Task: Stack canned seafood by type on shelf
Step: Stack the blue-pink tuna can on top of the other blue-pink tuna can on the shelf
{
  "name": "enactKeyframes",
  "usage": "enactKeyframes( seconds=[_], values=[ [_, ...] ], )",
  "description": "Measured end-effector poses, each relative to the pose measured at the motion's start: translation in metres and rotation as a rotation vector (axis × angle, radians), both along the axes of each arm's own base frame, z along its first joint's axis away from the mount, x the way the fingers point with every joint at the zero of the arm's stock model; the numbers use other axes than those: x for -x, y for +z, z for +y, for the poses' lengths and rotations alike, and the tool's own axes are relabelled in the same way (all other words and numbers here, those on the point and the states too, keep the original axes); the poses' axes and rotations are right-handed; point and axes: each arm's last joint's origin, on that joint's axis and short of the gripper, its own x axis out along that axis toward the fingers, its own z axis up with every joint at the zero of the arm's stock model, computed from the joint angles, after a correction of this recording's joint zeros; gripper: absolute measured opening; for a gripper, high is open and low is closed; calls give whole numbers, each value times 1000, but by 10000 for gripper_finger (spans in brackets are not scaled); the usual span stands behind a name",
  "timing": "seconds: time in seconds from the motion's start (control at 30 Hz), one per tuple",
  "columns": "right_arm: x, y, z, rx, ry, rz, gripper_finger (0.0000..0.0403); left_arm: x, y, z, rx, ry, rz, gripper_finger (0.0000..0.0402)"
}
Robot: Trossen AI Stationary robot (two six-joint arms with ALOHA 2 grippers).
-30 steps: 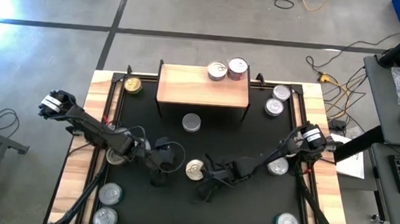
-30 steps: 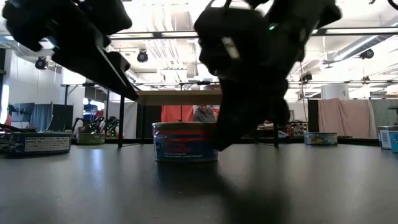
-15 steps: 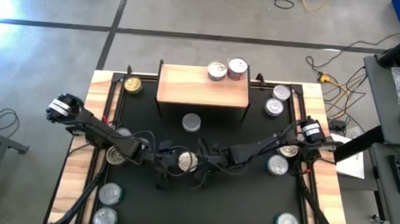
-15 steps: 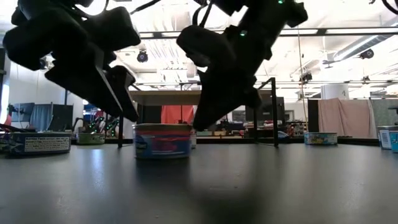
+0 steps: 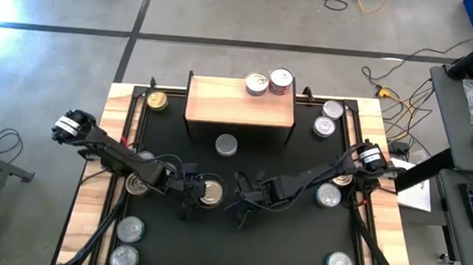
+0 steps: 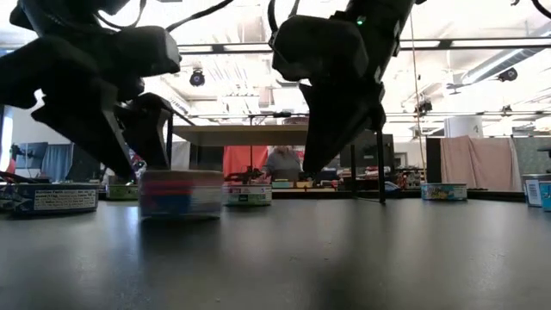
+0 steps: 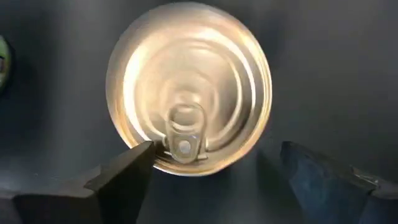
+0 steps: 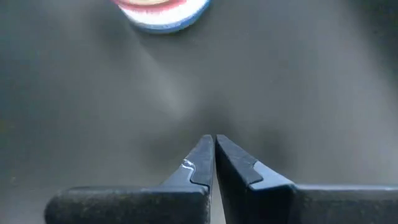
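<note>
Sitting on the black mat in front of the shelf, a flat round can shows a gold ringed lid with pull tab and a red-and-blue side label. The left gripper straddles it with fingers spread, not clamping. The right gripper, just beside it, is pinched closed on nothing.

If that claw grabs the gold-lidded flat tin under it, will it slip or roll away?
The gold-lidded flat round tin looks rigid metal, so probably no squashing. Lying flat on the black mat, it likely won't roll. Its smooth sides might slip.

Gold-lidded can (pull-tab up) between jaws
</note>
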Motion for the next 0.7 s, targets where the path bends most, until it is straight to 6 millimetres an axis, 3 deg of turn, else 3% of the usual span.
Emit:
enactKeyframes(
  seconds=[0.43, 0.7],
  values=[
    [-8, 4, 8, -48, -25, -117, 9, 12, 21, 8, -24, -7, -31, 336],
    [-11, -4, 9, -51, -23, -110, 9, 15, 7, 26, -51, -29, 42, 336]
  ],
)
